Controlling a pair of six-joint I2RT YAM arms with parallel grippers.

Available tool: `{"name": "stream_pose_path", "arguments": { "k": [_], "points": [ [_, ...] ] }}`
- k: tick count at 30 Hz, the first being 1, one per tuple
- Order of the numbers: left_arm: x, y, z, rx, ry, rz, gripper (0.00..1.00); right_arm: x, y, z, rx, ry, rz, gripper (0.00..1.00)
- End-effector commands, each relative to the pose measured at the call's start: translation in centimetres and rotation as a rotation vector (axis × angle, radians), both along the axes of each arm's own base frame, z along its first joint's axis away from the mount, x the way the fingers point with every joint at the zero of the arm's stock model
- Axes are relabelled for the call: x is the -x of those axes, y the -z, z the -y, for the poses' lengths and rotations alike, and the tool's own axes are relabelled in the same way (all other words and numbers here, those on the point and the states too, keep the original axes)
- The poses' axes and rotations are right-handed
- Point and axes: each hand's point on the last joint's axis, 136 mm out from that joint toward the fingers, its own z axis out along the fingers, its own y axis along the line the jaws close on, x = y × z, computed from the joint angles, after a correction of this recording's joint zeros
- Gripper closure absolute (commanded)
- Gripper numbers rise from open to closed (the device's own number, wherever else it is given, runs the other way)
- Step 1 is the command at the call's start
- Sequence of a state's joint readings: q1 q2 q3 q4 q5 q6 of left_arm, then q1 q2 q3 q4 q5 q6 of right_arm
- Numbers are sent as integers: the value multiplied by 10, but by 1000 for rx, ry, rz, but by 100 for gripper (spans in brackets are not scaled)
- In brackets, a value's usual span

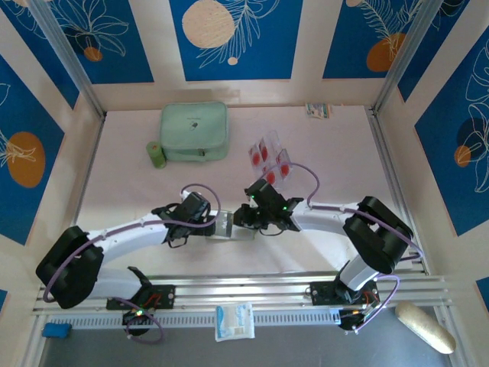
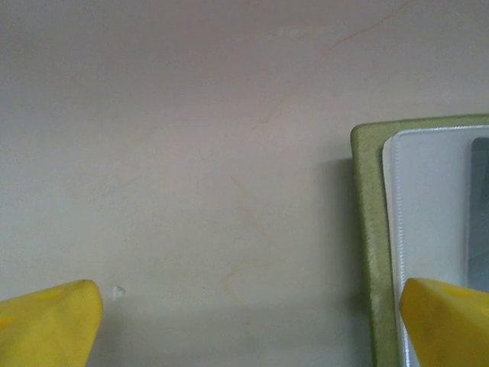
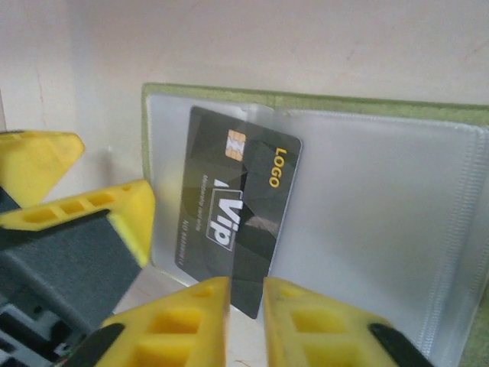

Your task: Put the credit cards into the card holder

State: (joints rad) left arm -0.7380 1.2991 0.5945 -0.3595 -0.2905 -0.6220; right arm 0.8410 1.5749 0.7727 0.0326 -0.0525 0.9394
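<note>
The olive-green card holder [image 3: 321,95] lies open on the table between my two grippers, pale clear pockets up [image 1: 224,227]. A black card marked VIP and LOGO [image 3: 233,206] sits slanted, its upper part inside the left pocket and its lower corner sticking out. My right gripper [image 3: 246,306] hovers at that corner, fingers all but shut with a narrow slit, pinching nothing. My left gripper [image 2: 248,321] is wide open, one fingertip [image 2: 447,321] over the holder's edge [image 2: 367,229]. Several clear credit cards with red marks [image 1: 269,159] lie beyond the right gripper [image 1: 243,220].
A mint-green zip case [image 1: 194,131] and a small green roll [image 1: 156,155] sit at the back left. A small packet [image 1: 318,110] lies at the back wall. A white pouch [image 1: 234,321] and a beige object [image 1: 424,325] rest below the table's front rail.
</note>
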Motion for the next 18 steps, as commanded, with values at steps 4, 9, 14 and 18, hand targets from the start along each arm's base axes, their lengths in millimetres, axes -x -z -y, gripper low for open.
{"name": "stream_pose_path", "arguments": {
  "k": [4, 9, 14, 18],
  "points": [
    [7, 16, -16, -57, -40, -35, 0, -3, 3, -10, 39, -55, 6, 89],
    [7, 21, -16, -65, -43, -43, 0, -5, 13, -19, 63, -68, -3, 93],
    [8, 23, -17, -67, -44, -46, 0, -5, 29, -20, 94, -68, -24, 94],
    [8, 24, -16, -61, -45, -47, 0, -4, 38, -26, 104, -81, -41, 95]
  ]
}}
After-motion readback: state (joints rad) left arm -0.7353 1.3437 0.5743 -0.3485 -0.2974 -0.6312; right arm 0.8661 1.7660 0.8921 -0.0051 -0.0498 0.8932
